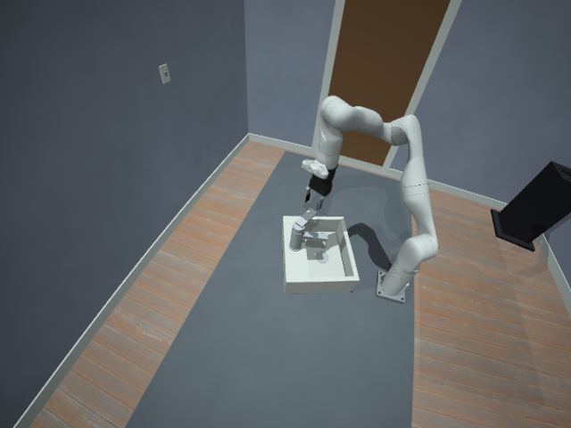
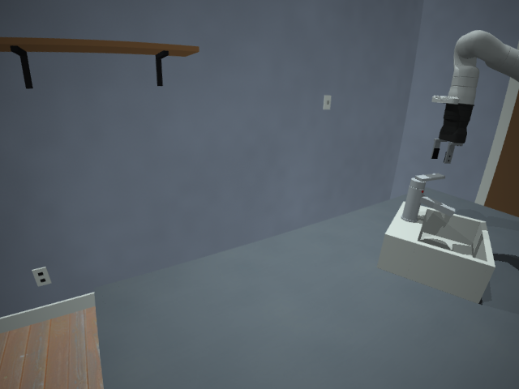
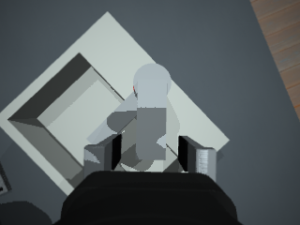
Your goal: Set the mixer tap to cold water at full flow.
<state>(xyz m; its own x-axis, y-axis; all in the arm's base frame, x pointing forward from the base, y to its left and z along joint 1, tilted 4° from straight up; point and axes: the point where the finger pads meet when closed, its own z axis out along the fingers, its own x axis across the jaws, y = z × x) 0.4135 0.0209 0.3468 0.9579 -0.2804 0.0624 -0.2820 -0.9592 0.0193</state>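
Note:
A grey mixer tap (image 1: 295, 237) stands on the rim of a white basin (image 1: 318, 255) on the floor. Its lever (image 2: 431, 177) is lifted a little and points off to one side of the spout (image 2: 438, 206), toward the arm's wrist. A red dot (image 2: 422, 191) shows on the tap body. My gripper (image 2: 441, 154) is open and empty, pointing down, a short way above the lever's free end. In the wrist view the lever (image 3: 151, 133) runs between my two open fingers, below them. The blue dot is not in view.
The arm's base (image 1: 391, 291) is bolted to the floor just right of the basin. A black box (image 1: 534, 207) stands at the far right. A brown door (image 1: 383, 69) is behind the arm. A wall shelf (image 2: 98, 46) hangs high on the left.

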